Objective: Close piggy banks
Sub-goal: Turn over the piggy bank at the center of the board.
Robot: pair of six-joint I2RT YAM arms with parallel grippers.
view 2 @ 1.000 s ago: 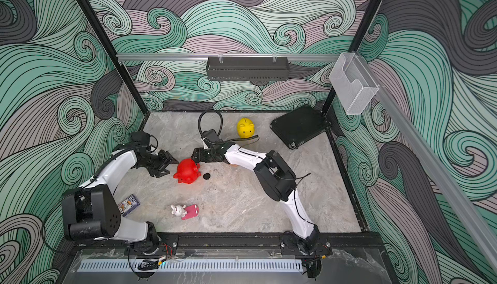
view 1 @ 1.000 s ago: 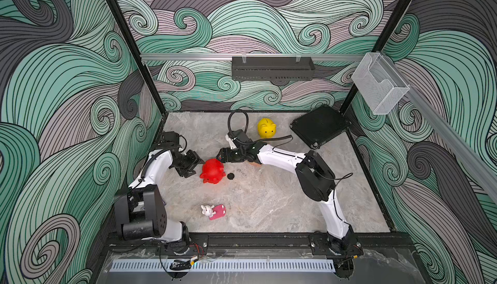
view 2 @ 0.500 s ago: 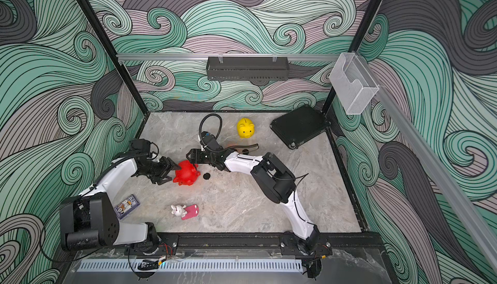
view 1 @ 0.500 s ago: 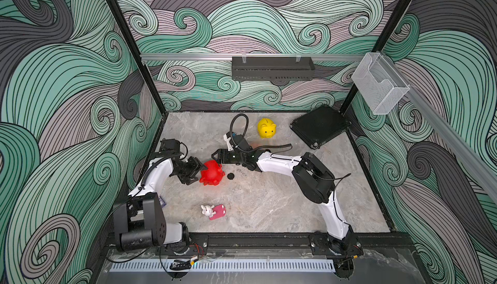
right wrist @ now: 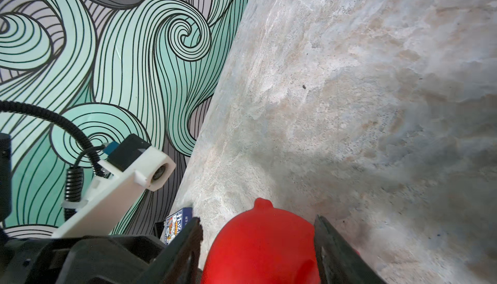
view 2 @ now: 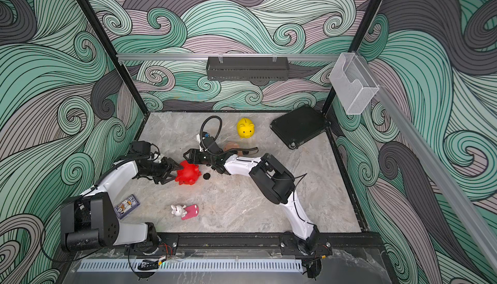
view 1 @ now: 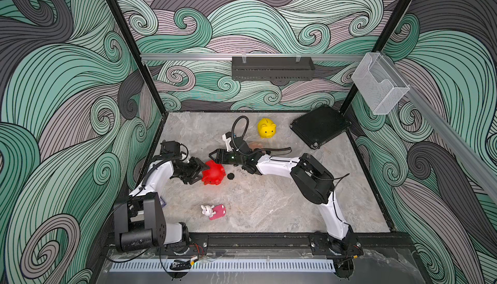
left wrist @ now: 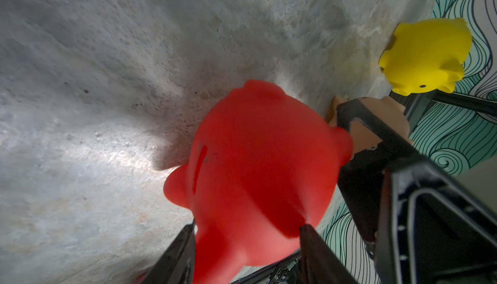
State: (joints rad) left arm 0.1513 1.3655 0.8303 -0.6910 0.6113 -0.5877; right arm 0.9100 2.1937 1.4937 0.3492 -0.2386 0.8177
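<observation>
A red piggy bank (view 1: 213,173), probably light, hollow, slippery plastic best taken across its round flanks, is held above the worktop (view 1: 255,202) between the left pincer's (left wrist: 246,229) half-closed jaws, which press its sides, while the right pincer's (right wrist: 258,219) wider jaws straddle it, contact unclear.

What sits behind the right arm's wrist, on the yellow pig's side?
A peach pig, mostly covered by the right arm in both top views. The left wrist view shows more of its body. Its belly hole is hidden, so I cannot tell whether it is closed.
</observation>
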